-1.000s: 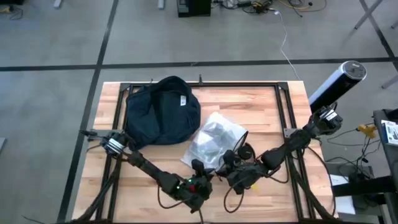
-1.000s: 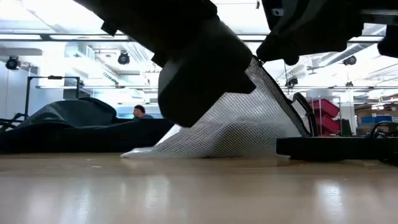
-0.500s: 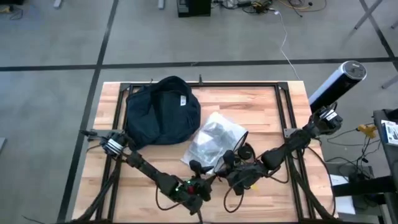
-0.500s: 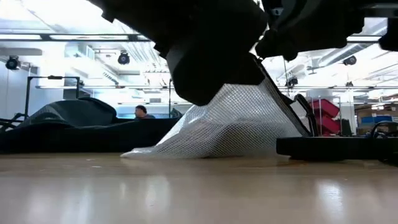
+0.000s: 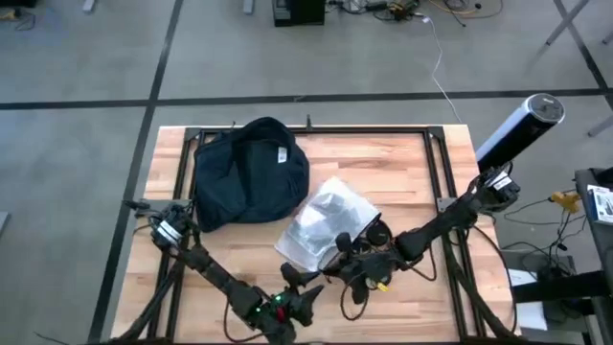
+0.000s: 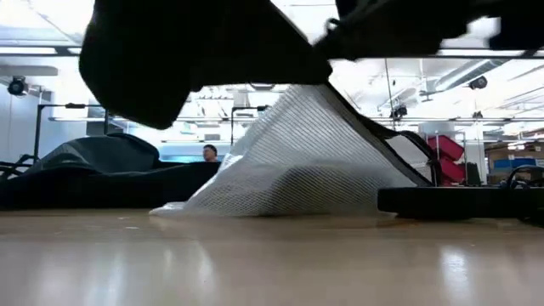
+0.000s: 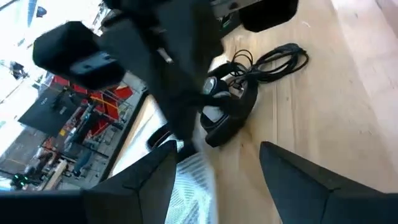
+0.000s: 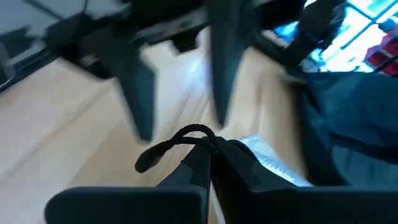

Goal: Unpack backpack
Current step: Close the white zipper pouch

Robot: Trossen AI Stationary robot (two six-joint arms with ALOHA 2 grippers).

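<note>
The wooden slatted table [image 5: 402, 163] carries three items. The backpack [image 5: 247, 171], a large dark navy soft fabric bag of rounded, slumped shape with a short white label on its outside, lies at about 11 o'clock from the table's centre, against the far edge; neither gripper touches it. In the low view it shows as a dark low mound [image 6: 102, 174] at 9 o'clock, with a person's head visible beyond it.

A silvery-grey flat mesh pouch [image 5: 324, 226] lies just beside the backpack at its 4 o'clock, near the table's centre. In the low view the pouch [image 6: 297, 161] is raised at one corner and slopes down to the tabletop. Black headphones with cables [image 5: 374, 233] sit at the pouch's 3 o'clock edge, touching or overlapping it; the left wrist view shows them [image 7: 227, 115] with a coiled black cable beside.

The right gripper [image 5: 343, 245] is at the pouch's near corner, at about 5 o'clock from the table's centre. Its fingers [image 8: 205, 168] are pressed together on a dark zipper tab or cord that appears to belong to the pouch, though motion blur makes this uncertain.

The left gripper [image 5: 293, 278] is at 6 o'clock, just short of the pouch's near edge, its fingers [image 7: 298, 177] spread wide and holding nothing.
</note>
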